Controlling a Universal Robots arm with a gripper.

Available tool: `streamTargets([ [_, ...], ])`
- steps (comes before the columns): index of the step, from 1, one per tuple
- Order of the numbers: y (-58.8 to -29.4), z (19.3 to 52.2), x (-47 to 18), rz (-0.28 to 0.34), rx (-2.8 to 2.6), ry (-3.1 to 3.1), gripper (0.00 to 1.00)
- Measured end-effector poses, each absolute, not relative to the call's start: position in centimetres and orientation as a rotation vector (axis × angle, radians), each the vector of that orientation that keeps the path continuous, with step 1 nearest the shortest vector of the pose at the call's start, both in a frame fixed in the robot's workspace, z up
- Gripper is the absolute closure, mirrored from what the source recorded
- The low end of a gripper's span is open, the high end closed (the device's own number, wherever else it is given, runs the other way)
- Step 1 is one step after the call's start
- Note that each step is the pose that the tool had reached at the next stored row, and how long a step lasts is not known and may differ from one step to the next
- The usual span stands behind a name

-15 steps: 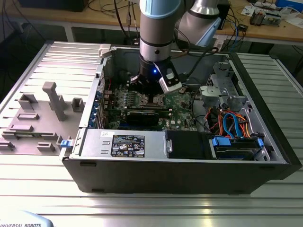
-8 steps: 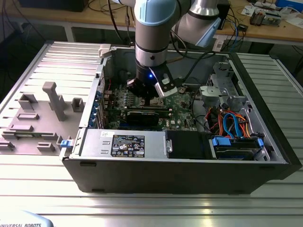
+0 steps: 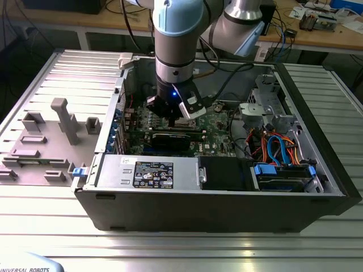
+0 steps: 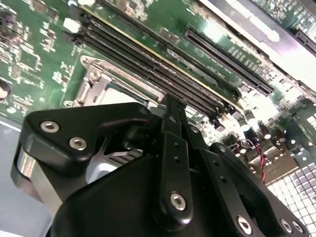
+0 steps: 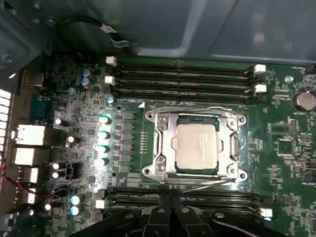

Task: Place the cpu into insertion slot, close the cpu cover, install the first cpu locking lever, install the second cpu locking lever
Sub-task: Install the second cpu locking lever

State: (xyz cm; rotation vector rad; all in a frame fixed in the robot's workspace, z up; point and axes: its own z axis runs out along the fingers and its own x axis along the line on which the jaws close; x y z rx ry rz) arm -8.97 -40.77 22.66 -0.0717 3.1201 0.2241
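Your cpu (image 5: 196, 146) already sat in the insertion slot (image 5: 170, 165) on the green motherboard (image 5: 281, 128), its dull silver top showing through the window of the cpu cover (image 5: 163, 143), which lay flat over it, so the first two steps looked done. A thin wire lever (image 5: 212, 185) ran along the socket edge nearest the gripper and another along the far edge; whether either was hooked home could not be judged, so treat the levers as the work remaining. Your gripper (image 5: 170, 197) hung just beside that near edge, over the memory slots (image 5: 182, 79), holding nothing; its fingers (image 4: 170, 118) came together to a closed tip in both wrist views. In the exterior view, the open computer case (image 3: 170, 198) held the board, a dark expansion card (image 3: 170, 137) and bundled cables (image 3: 278, 147).
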Motion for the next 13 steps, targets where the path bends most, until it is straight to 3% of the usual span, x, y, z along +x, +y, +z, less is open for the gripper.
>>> streamTargets([
  [13, -41.6, 21.1, -10.0, 0.316, -0.071, 3.111, 0.89],
])
